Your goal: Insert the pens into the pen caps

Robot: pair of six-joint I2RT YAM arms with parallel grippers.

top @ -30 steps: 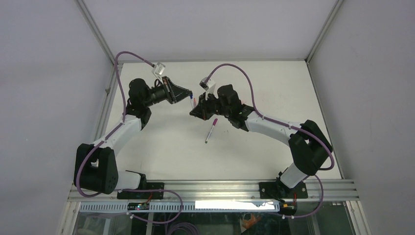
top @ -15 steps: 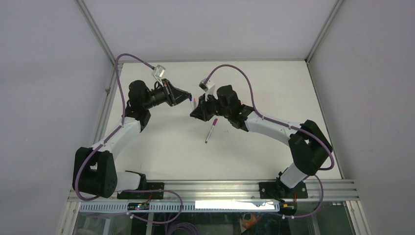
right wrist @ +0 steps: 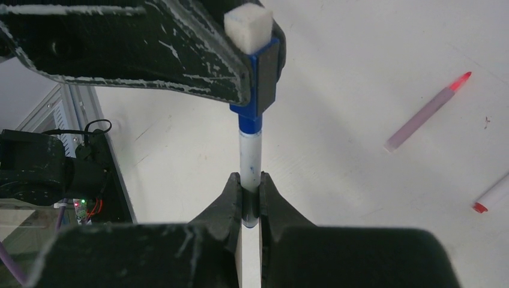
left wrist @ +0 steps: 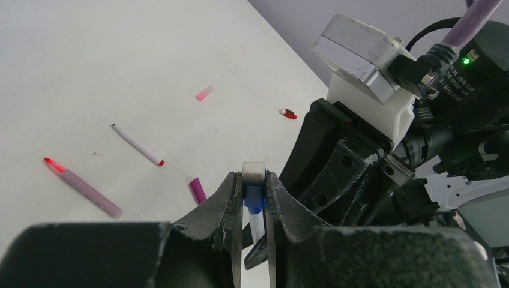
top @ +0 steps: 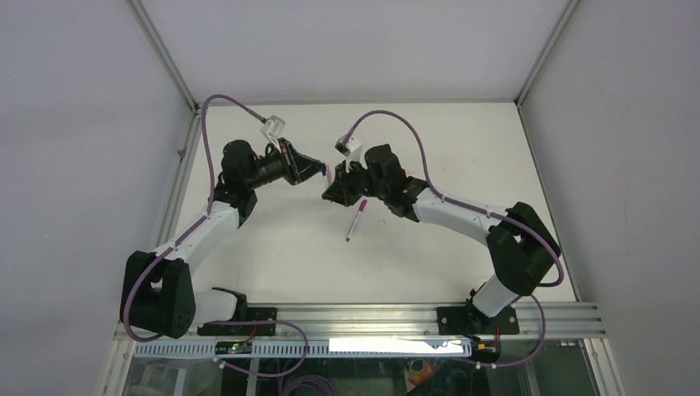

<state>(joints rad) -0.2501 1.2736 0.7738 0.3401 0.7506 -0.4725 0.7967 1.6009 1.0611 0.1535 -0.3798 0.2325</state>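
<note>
We've got the left fingers [left wrist: 231,198] clenched on the blue cap [right wrist: 259,78] and the right fingers [right wrist: 231,204] clenched on a white pen [right wrist: 249,162], its blue end right at the cap's mouth, up above the desk [left wrist: 90,60]. Lying on the desk behind: a pinkish pen [left wrist: 84,188], a red-tipped pen [left wrist: 138,144], plus magenta [left wrist: 197,190], pale pink [left wrist: 204,93] and red [left wrist: 288,113] caps.

The top camera is looking down from above and behind the arm bases, far off, taking in the whole flat white table [top: 272,247]. The left wrist camera is looking close along the left black pincer [left wrist: 253,183] toward the right arm. The right wrist camera is looking close along the right black pincer [right wrist: 249,186] the opposite way. Both are sharing the small blue plastic cap [left wrist: 254,199], the slim white-barrelled pen [right wrist: 249,159] and the pinkish red-tipped pen [left wrist: 84,187].
</note>
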